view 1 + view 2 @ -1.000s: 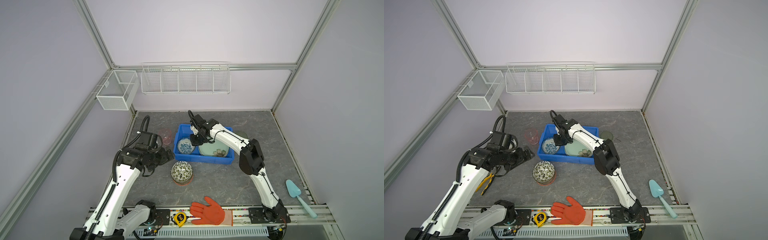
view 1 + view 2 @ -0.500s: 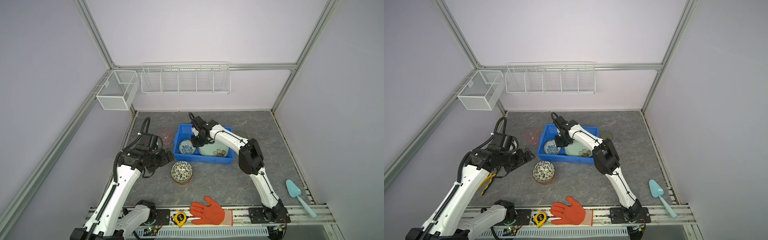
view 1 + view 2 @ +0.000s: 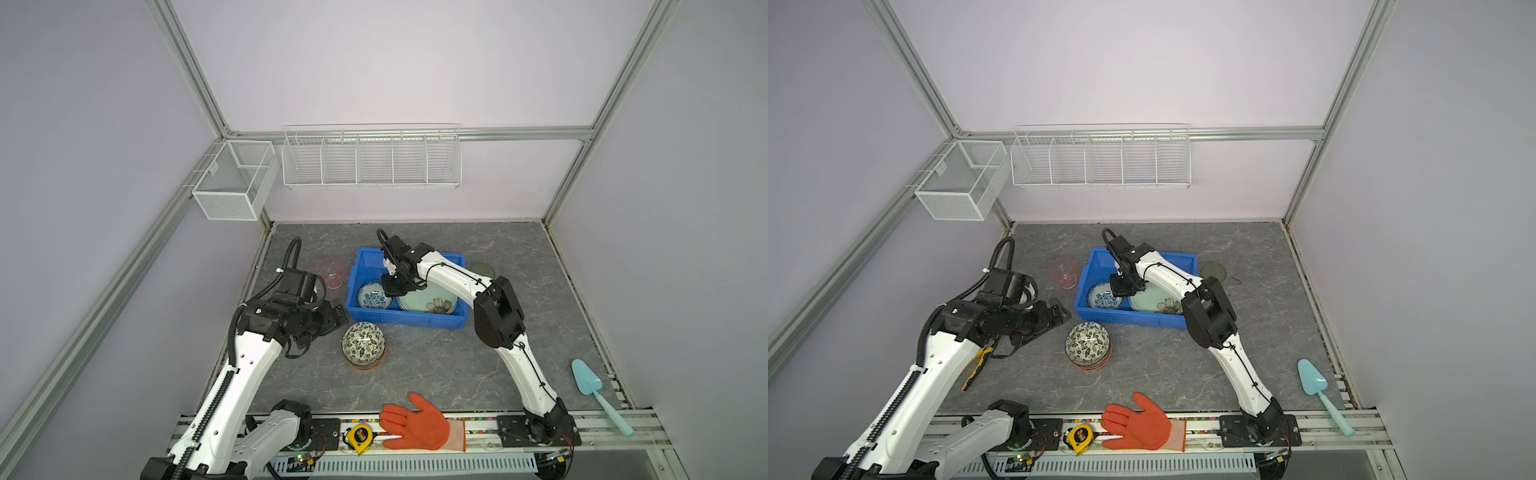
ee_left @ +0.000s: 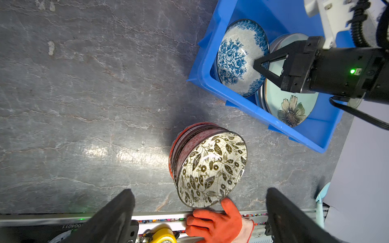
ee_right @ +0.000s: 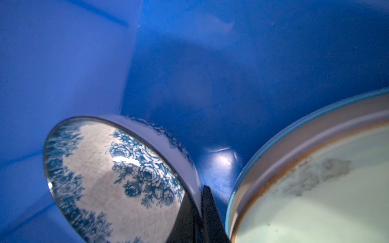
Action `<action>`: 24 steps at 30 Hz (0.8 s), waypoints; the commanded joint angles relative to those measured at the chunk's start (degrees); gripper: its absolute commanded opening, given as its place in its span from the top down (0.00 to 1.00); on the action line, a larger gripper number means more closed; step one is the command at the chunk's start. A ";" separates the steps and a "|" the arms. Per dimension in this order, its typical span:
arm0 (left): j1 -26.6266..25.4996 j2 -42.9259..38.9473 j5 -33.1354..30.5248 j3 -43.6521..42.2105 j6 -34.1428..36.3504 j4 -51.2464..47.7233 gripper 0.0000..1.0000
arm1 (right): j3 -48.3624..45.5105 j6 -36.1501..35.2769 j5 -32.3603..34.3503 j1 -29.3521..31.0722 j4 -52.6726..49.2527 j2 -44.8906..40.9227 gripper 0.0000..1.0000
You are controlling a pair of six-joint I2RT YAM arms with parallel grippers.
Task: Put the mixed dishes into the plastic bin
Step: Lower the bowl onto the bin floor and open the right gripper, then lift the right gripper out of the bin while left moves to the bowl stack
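Inside your blue plastic bin (image 3: 407, 321), beside the mint floral plate (image 3: 419, 302), the blue floral bowl (image 3: 370, 297) hangs tilted, rim pinched in your right claw (image 3: 392, 287). Lower it flat and release; your left claw (image 3: 337, 316) hovers wide.

Orange glove (image 3: 419, 426), tape measure (image 3: 360, 435), perhaps pliers (image 3: 976, 368)

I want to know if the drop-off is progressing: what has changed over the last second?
The right tool, shut on the blue bowl at its rim, has sunk slightly lower into the blue bin, next to the floral plate. Nothing was let go. The open left tool, the leaf bowl stack, pink cup and orange glove stayed about where they were.
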 commanded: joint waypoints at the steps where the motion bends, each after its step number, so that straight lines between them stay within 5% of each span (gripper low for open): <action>1: 0.28 -0.36 0.15 -0.66 0.32 -0.40 0.03 | -0.72 0.57 -1.14 0.31 0.59 0.07 0.91; 20: 0.27 0.21 -0.41 -0.85 1.18 -1.11 0.01 | -1.73 -0.81 1.45 0.71 0.28 -9.11 0.65; 24: 0.31 0.24 -0.07 -0.85 1.39 -1.37 0.01 | -2.77 -1.27 2.33 0.73 -0.20 -12.72 0.51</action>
